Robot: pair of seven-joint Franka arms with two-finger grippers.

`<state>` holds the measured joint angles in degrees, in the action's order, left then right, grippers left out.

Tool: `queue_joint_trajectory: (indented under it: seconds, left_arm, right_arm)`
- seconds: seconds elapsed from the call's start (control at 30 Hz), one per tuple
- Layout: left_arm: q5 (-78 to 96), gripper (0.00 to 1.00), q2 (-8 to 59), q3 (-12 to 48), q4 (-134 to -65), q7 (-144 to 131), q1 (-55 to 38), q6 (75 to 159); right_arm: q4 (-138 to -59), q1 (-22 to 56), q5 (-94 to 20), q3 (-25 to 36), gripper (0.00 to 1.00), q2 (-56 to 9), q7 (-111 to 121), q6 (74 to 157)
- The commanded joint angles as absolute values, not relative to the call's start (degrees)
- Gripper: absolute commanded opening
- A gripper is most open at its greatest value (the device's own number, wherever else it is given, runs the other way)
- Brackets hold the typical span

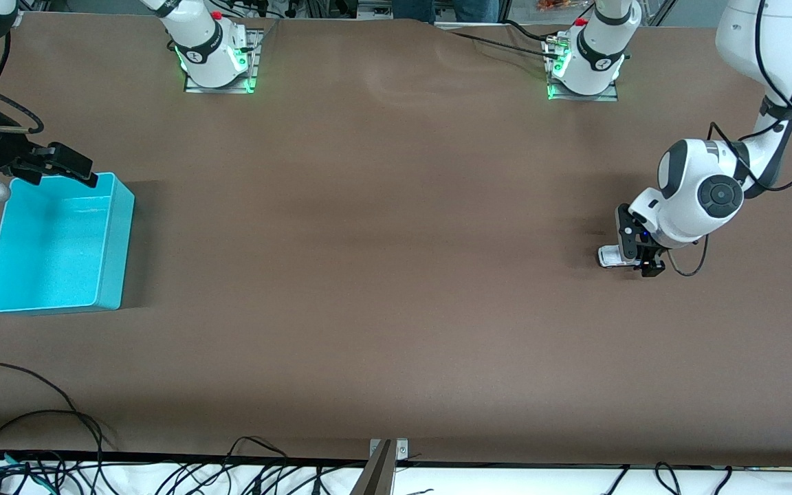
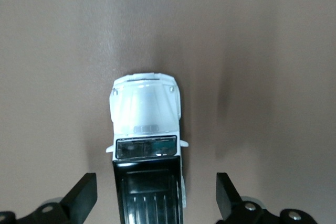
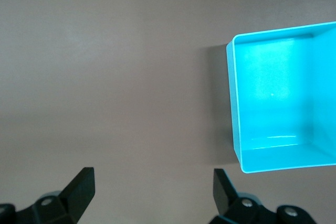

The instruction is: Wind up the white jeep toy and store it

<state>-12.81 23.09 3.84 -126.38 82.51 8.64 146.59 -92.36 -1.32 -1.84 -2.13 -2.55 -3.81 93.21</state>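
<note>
The left gripper hangs low and open astride the white jeep toy on the table, seemingly lined up to grasp; the right gripper waits open beside the cyan bin.

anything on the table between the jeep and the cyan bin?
Nothing: front view shows bare brown table between the white jeep toy and the cyan bin.

White, black-roofed jeep toy; cyan bin.
</note>
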Motion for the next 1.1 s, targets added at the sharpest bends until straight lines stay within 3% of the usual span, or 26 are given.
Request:
queue_joint_trajectory:
  seconds: [0.0, 0.07, 0.13, 0.4, 1.07]
  left_arm:
    - [-14.6, 0.70, 23.9, 4.7, -126.6, 83.4, 9.9, 148.2]
    - [-14.6, 0.50, 23.8, 5.5, -126.7, 83.5, 9.9, 148.1]
    - [-14.6, 0.38, 23.8, 5.9, -126.7, 83.7, 9.9, 148.1]
    - [-14.5, 0.07, 23.5, 6.0, -126.6, 85.8, 10.1, 148.2]
    - [-14.6, 0.00, 25.3, 5.9, -126.1, 88.2, 13.2, 147.8]
  right_arm:
    - [-91.2, -1.9, -1.5, -2.6, 1.00, -2.7, -3.3, 92.2]
    - [-91.2, -1.9, -1.5, -2.6, 1.00, -2.7, -3.3, 92.2]
    - [-91.2, -1.9, -1.5, -2.6, 1.00, -2.7, -3.3, 92.2]
    - [-91.2, -1.9, -1.5, -2.6, 1.00, -2.7, -3.3, 92.2]
    - [-91.2, -1.9, -1.5, -2.6, 1.00, -2.6, -3.3, 92.2]
